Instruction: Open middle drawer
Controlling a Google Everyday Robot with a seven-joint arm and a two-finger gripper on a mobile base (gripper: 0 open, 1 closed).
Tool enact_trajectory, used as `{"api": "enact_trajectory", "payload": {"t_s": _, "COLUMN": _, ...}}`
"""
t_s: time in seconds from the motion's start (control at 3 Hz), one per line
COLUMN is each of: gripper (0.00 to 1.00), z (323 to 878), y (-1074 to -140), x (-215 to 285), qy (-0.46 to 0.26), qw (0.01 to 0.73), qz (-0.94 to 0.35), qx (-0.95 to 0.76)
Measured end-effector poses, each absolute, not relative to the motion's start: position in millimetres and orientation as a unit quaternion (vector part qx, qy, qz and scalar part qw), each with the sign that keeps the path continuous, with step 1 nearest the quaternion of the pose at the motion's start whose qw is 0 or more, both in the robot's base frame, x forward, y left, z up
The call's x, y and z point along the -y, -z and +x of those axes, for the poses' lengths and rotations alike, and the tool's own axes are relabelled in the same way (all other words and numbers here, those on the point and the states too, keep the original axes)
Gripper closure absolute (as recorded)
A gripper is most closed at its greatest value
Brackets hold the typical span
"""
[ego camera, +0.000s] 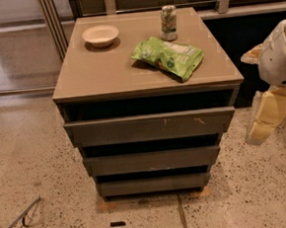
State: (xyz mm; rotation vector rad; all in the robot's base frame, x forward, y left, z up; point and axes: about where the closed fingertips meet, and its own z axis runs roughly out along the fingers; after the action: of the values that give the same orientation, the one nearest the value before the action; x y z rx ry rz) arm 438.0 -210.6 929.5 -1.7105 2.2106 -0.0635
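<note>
The cabinet has three dark grey-brown drawer fronts stacked one above another. The middle drawer [151, 161] is the second one, plain and handleless, and sits between the others. The top drawer [149, 127] carries pale scratch marks, and the bottom drawer [152, 185] is lowest. My gripper [265, 118], a cream-coloured part below the white arm [278, 52], hangs at the right edge of the view. It is to the right of the cabinet, higher than the cabinet top, and touches nothing.
On the cabinet top [100, 70] stand a pale bowl [100, 35], a drink can [168, 22] and a green snack bag [168, 57]. Speckled floor surrounds the cabinet. A thin metal rod [15, 221] lies at lower left. A railing and dark wall are behind.
</note>
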Motion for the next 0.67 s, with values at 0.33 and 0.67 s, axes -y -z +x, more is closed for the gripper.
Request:
{"api": "enact_trajectory", "payload": {"t_s": 0.33, "gripper": 0.00, "z": 438, "y": -883, "x": 198, "qy": 0.006, "qw": 0.174, "qz": -0.615, "qx": -0.769}}
{"api": "enact_trajectory", "payload": {"t_s": 0.67, "gripper": 0.00, "z": 440, "y": -827, "x": 182, "qy": -0.012, "qw": 0.176, "qz": -0.620, "qx": -0.764}}
